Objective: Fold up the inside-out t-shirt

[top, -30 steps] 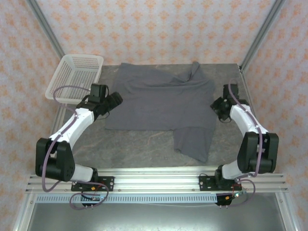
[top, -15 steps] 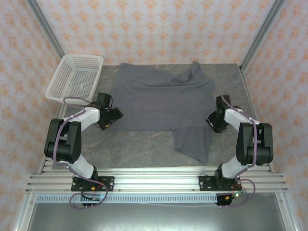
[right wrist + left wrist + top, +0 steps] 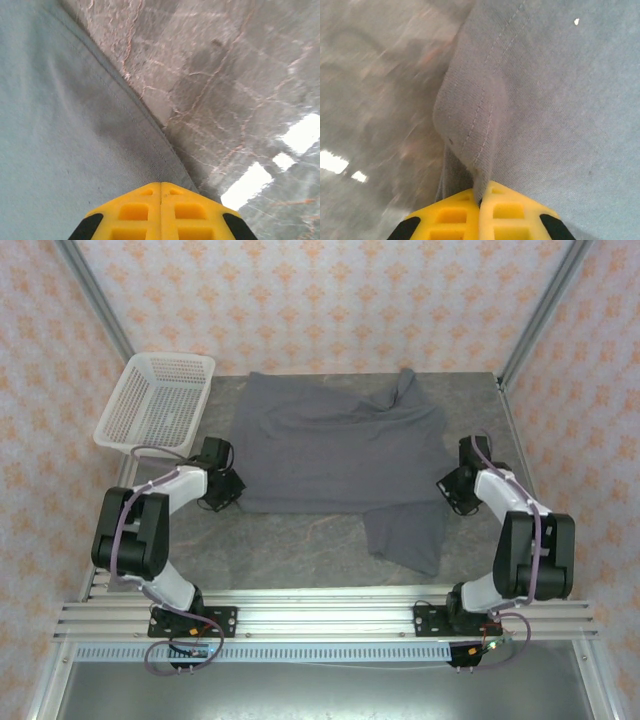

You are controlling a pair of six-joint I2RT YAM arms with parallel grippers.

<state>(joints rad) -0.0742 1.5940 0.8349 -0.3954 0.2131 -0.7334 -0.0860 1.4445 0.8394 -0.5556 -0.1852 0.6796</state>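
The inside-out t-shirt (image 3: 340, 450), dark slate-grey, lies spread on the marbled table (image 3: 290, 540), with a flap (image 3: 405, 535) hanging toward the near edge at the right. My left gripper (image 3: 228, 490) is at the shirt's lower left corner. In the left wrist view its yellow fingers (image 3: 481, 197) are shut on a raised fold of the stitched hem (image 3: 470, 120). My right gripper (image 3: 447, 488) is at the shirt's right edge. Its fingers (image 3: 161, 186) are pressed together where the hem (image 3: 150, 135) and a dark crease run into the tips.
A white mesh basket (image 3: 160, 395) sits at the back left, tilted over the table's edge. Metal frame posts (image 3: 545, 310) rise at the back corners. Bare table lies between the shirt's near hem and the arm rail (image 3: 320, 615).
Both grippers have closed on the shirt's edges. The left one drew in to the lower left corner, and the right one shifted toward the near edge. The shirt's near right flap has shifted a little.
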